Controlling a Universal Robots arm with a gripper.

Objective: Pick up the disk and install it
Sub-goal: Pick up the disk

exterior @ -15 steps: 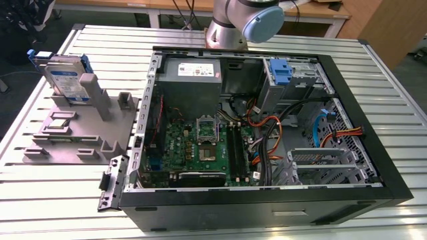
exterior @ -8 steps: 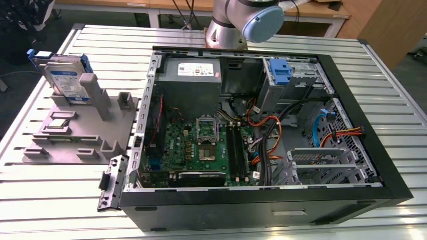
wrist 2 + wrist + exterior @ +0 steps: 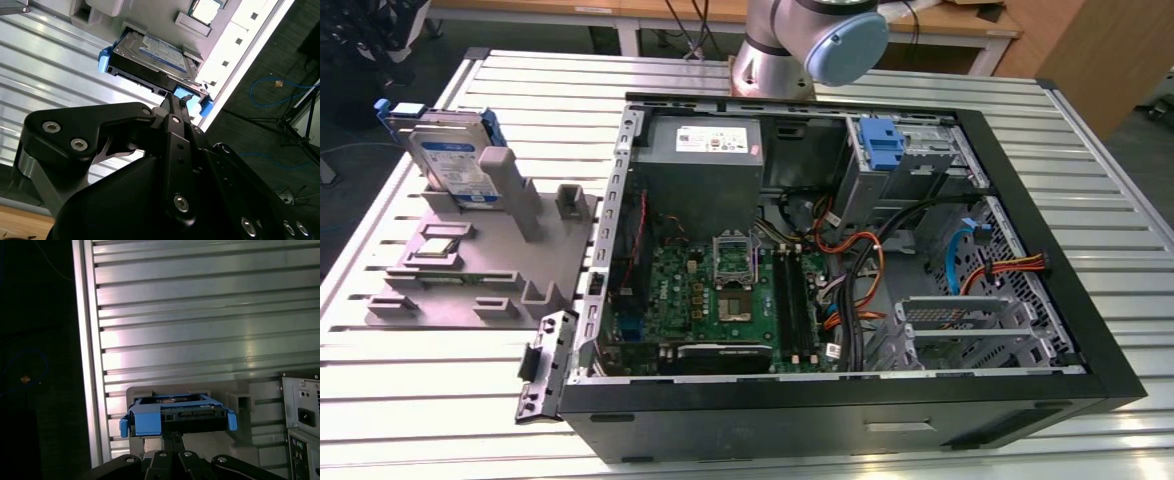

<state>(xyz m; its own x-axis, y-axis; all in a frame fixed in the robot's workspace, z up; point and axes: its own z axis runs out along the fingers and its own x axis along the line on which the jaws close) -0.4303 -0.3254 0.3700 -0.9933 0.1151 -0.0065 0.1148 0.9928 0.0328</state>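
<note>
The flat rectangular silver hard drive with a white-and-blue label, framed by a blue plastic carrier, is the disk (image 3: 454, 160). It is standing on edge in a slot of the grey plastic holder (image 3: 447, 270), toward the exterior view's far left on the slatted silver metal desk (image 3: 427, 400). It is sitting well apart from the open black computer case (image 3: 854, 405) that is lying to the exterior view's right. Its long axis is running up out of the slot and leaning a little, with the labelled face turning toward the near side, and nothing is touching it there. In both wrist views the black gripper (image 3: 175, 100) is pointing straight at the disk (image 3: 155, 55) — the thin end edge with its blue carrier corners is facing the fingertips, lying broadside across the gripper's line. In the first wrist view the gripper (image 3: 172, 436) is sitting just under the middle of that end (image 3: 177, 412). Its fingers are lying drawn together into one narrow tip, gripping nothing. So the approach, as I judge it, is running along the disk's long axis — end-on, not onto the flat face.
</note>
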